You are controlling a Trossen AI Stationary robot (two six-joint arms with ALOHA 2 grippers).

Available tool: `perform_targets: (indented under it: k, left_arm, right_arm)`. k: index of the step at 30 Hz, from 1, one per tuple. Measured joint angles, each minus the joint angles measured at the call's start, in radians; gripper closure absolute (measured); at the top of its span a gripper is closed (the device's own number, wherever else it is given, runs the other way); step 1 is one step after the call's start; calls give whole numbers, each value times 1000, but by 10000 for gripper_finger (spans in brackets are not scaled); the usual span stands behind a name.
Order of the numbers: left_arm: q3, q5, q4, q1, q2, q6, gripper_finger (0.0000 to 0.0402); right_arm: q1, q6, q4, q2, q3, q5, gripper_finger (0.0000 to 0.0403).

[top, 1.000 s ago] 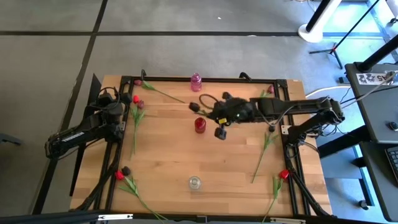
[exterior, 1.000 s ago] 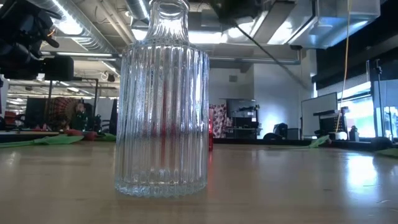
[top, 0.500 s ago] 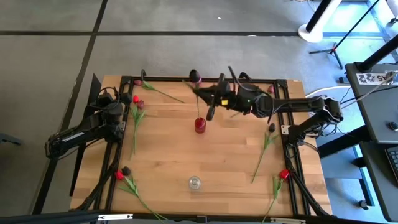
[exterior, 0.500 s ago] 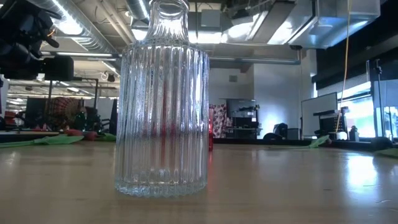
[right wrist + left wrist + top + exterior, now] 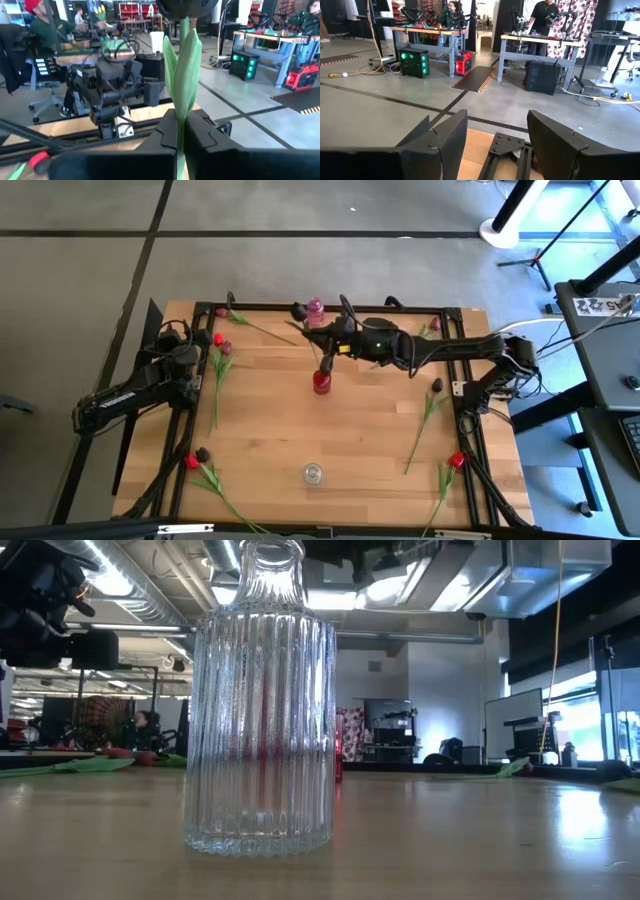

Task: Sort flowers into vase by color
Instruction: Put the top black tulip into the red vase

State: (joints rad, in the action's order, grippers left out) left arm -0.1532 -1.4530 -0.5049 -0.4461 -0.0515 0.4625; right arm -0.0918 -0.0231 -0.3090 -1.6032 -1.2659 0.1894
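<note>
My right gripper (image 5: 326,358) is shut on a dark maroon tulip (image 5: 298,311) above the red vase (image 5: 321,382) at the table's middle. In the right wrist view the tulip's green leaves (image 5: 184,75) rise from between the fingers to its dark head (image 5: 187,7). A pink vase (image 5: 315,310) stands at the far edge and a clear ribbed vase (image 5: 314,473) near the front; the clear vase fills the low view (image 5: 260,700). Other tulips lie flat on the table. My left gripper (image 5: 495,145) is open and empty at the table's left edge (image 5: 178,365). My right gripper pinches the tulip's stem and leaves (image 5: 181,131) between its two fingers, well below the head. The fingers come from the table's right and lie across the stem. The tulip is lifted clear, head tilted toward the far left; its lower end (image 5: 322,370) points at the red vase, and whether it is inside cannot be told.
Red and maroon tulips (image 5: 220,345) and a pink one (image 5: 223,312) lie at the far left, two more (image 5: 197,460) at the near left. Others lie on the right: pink (image 5: 435,325), dark (image 5: 437,385), red (image 5: 457,461). Black frame rails edge the table.
My right gripper has gone from the table's middle toward the far edge and left, still shut on the maroon tulip. The tulip has swung from lying nearly level to standing tilted, its head up toward the far left, its lower end over the red vase.
</note>
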Motion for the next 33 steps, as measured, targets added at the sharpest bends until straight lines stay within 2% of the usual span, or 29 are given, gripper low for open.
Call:
perform_targets:
  k: [6, 10, 14, 24, 28, 33]
  left_arm:
    - [0, 0, 0, 0, 0, 0, 198]
    - [0, 0, 0, 0, 0, 0, 198]
    - [0, 0, 0, 0, 0, 0, 198]
    - [0, 0, 0, 0, 0, 0, 198]
    - [0, 0, 0, 0, 0, 0, 198]
    - [0, 0, 0, 0, 0, 0, 198]
  right_arm:
    - [-1, 27, 111, -1, 0, 1, 389]
    - [10, 28, 242, -1, -1, 1, 365]
    - [23, -3, 441, 3, -39, 1, 314]
    - [34, -208, 1163, 7, -325, -92, 170]
    - [34, -395, 1412, 13, -383, -95, 138]
    - [34, -781, 1738, 21, -322, -42, 133]
